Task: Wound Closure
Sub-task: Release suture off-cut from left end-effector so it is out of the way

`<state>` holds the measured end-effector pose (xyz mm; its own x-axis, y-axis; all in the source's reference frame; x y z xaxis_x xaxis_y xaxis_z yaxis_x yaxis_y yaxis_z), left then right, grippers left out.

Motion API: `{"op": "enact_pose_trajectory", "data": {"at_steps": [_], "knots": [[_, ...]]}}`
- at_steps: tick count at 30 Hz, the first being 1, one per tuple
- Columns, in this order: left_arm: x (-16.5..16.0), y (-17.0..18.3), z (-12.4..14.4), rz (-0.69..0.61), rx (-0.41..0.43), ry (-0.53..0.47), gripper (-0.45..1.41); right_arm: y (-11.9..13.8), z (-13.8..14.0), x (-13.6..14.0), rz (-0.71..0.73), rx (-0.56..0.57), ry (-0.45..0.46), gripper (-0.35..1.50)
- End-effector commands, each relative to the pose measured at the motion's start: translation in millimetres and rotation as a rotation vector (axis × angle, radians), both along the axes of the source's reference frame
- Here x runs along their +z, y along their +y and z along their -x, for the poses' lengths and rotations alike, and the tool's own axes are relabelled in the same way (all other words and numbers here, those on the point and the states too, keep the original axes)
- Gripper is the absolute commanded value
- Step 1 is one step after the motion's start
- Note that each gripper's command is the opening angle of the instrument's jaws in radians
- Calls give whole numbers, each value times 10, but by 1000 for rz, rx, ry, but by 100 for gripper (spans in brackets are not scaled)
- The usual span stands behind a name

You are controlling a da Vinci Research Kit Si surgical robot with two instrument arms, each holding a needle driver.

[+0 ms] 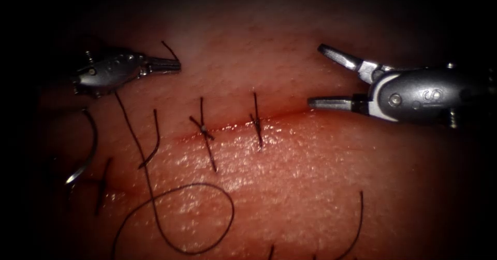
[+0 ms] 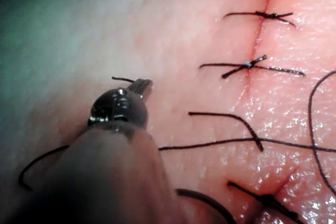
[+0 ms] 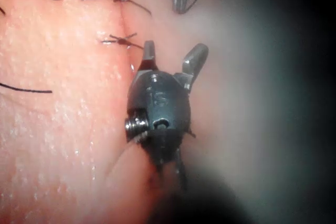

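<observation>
A short cut piece of thread, dark and limp, was pinched in the clenched jaws of my left tool (image 1: 173, 65), above the cut (image 1: 233, 127) and toward its left end. From beneath that tool a separate long strand trailed down across the cut and coiled into a loose loop (image 1: 207, 218) on the tissue (image 1: 321, 177) below. My right tool (image 1: 323, 76) hovered at the cut's right end with its jaws spread, holding nothing. Two tied stitches (image 1: 205, 131) crossed the cut between the tools. The needle (image 1: 85, 154), a thin stiff curve, lay free on the surface at the far left, not in the tissue. I judged it slippery, best taken on its body behind the point; the thread would slip and snag easily.
</observation>
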<state>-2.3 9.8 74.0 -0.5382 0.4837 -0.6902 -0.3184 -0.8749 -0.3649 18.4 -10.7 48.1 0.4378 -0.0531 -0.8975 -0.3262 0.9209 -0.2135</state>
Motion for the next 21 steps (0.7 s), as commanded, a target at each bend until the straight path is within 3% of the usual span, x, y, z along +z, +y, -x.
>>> {"op": "enact_pose_trajectory", "data": {"at_steps": [1, 3, 5, 6, 10, 15, 19, 21], "knots": [[19, 1, 4, -45, 22, 39, 24, 3, -9, 5, 6, 1, -1, 138], [23, -1, 1, -91, 18, 58, 61, 2, -11, 6, 6, 1, -3, 138], [23, -1, -1, -107, 31, 75, 73, 1, -13, 7, 8, 2, -5, 138], [21, -2, -2, -114, 28, 80, 88, 0, -14, 7, 7, 1, -6, 138], [10, -3, -1, -124, 25, 82, 90, 0, -14, 7, 7, 0, -6, 138], [-17, -7, -3, -184, 5, 74, 76, -1, -13, 7, 7, 0, -6, 138], [-42, 9, -9, -200, -98, -31, 76, -1, -14, 7, 7, 0, -6, 138], [-58, 14, -16, -152, -108, -68, 76, -1, -13, 6, 7, -1, -6, 138]]}}
